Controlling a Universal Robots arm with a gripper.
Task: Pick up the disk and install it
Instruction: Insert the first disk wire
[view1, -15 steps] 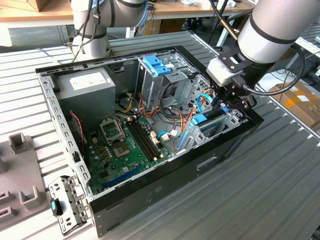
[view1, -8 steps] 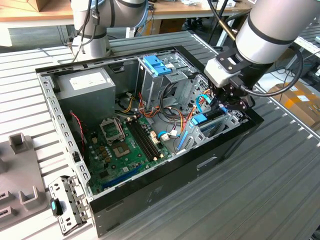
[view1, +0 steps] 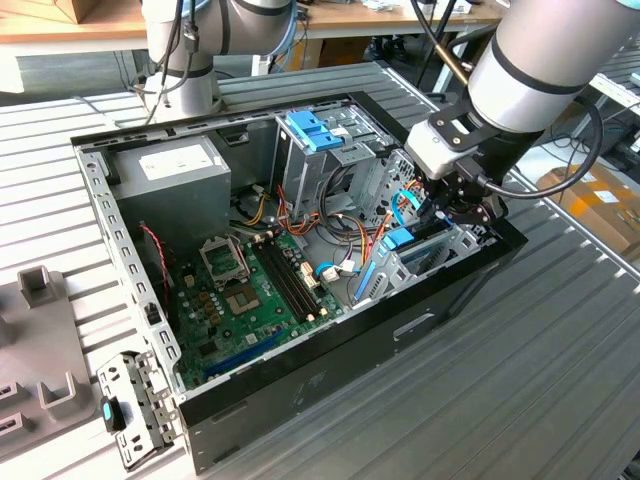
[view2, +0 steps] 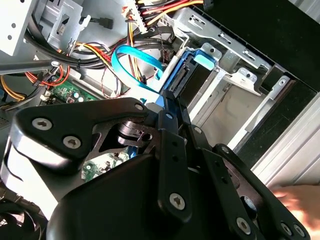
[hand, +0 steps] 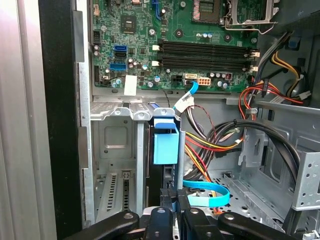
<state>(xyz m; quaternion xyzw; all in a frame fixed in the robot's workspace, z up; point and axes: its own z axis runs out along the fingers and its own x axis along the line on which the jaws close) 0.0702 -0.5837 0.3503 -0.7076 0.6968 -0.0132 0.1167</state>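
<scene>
Arm: the grey arm (view1: 540, 60) enters at the upper right of the exterior view and reaches down into the open computer case (view1: 330, 375), at the case's end on the exterior view's right.

Gripper: the black gripper (view1: 455, 212) hangs low over the drive bay (view1: 440, 258). In both wrist views the gripper (hand: 173, 196) (view2: 175, 102) has its two fingers (hand: 183, 202) drawn almost together, pinching the thin edge of the disk that faces the arm.

Disk: the disk (view1: 400, 240) stands on edge inside the drive bay, right of centre in the exterior view, with its light-blue carrier tab showing between the bay's metal walls. In the first wrist view the disk (hand: 165, 142) shows that tab above a dark, narrow body. In the second wrist view the disk (view2: 196, 82) runs down into the bay just beside a vacant slot. How deep it is seated cannot be told.

Blue flat cable: a blue flat cable (view2: 132, 62) (hand: 207, 192) loops just beside the disk, among red, yellow and black wires.

Motherboard: the green motherboard (view1: 255, 290) (hand: 170, 30) lies on the case floor, centre-left in the exterior view.

Power supply: the grey power supply (view1: 170, 165) fills the case's corner at upper left.

Tall cage: the tall cage (view1: 300, 170) stands near the top centre, with a blue bracket (view1: 315, 130) on top, well apart from the gripper.

Table: the case rests on a slatted grey table (view1: 500, 380).
</scene>
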